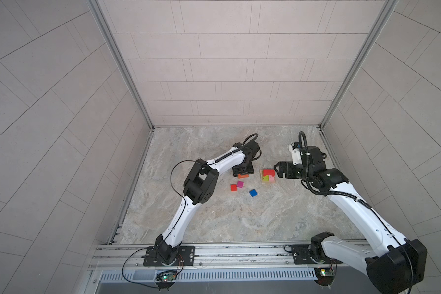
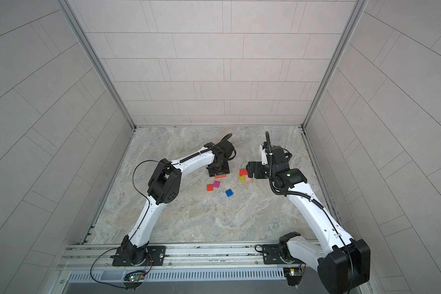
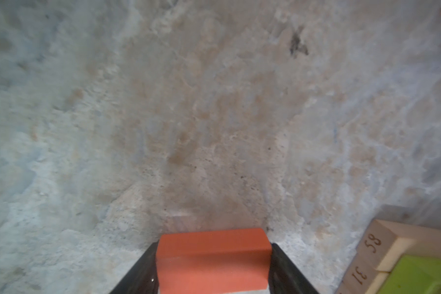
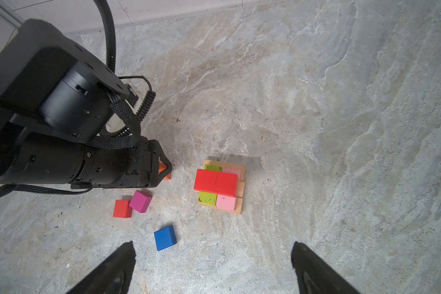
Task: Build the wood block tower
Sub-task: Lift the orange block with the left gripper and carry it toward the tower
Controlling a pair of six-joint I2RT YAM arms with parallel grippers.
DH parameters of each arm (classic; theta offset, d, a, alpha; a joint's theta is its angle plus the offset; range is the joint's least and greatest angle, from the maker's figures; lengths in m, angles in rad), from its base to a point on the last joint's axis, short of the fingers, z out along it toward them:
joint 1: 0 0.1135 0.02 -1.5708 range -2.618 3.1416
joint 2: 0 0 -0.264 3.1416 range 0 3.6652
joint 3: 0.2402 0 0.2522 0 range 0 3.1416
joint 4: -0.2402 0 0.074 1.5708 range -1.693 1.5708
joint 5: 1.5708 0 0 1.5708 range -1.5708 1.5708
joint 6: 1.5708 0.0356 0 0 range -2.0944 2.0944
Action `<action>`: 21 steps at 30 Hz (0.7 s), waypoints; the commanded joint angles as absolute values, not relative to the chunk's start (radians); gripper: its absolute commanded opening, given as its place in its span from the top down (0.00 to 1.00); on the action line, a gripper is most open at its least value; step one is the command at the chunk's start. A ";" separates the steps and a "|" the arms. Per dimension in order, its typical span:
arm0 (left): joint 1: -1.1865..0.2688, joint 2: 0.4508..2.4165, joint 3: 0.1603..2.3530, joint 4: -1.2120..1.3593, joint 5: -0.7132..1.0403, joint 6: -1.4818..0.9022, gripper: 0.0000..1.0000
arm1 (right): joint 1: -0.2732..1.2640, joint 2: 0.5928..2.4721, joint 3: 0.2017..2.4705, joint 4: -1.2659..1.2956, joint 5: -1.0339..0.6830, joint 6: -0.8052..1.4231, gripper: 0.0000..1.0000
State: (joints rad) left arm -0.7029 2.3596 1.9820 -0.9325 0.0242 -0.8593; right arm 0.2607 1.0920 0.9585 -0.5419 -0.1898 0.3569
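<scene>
The wood block tower [image 1: 267, 175] [image 2: 245, 175] [image 4: 220, 187] stands mid-table: tan bars at the base, lime and pink oblongs on them, a red notched piece on top. My left gripper [image 1: 243, 171] [image 3: 214, 245] points down to the tower's left, shut on the orange oblong [image 3: 213, 259] [image 1: 243, 176], which lies on the table. My right gripper [image 1: 277, 170] [image 4: 213, 244] hovers open and empty at the tower's right side. Loose red [image 1: 233, 187], magenta [image 1: 240, 184] and blue [image 1: 253, 193] cubes lie in front of the left gripper.
In the left wrist view the tower's corner [image 3: 382, 244] shows numbers printed on its tan bars. Tiled walls [image 1: 214, 76] close in the marble table [image 1: 214, 219] on three sides. The arm bases sit on a metal rail [image 1: 227, 252] along the front edge.
</scene>
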 commanded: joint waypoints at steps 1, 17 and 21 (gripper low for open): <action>-0.680 2.320 1.922 -0.988 -0.021 -0.770 0.42 | 0.256 1.086 0.956 -0.537 -0.199 0.364 0.04; -0.670 2.310 1.849 -1.018 -0.059 -0.535 0.28 | 0.256 1.103 0.944 -0.519 -0.247 0.381 0.05; -0.669 2.307 1.836 -1.009 -0.059 -0.522 0.23 | 0.256 1.107 0.947 -0.521 -0.257 0.382 0.05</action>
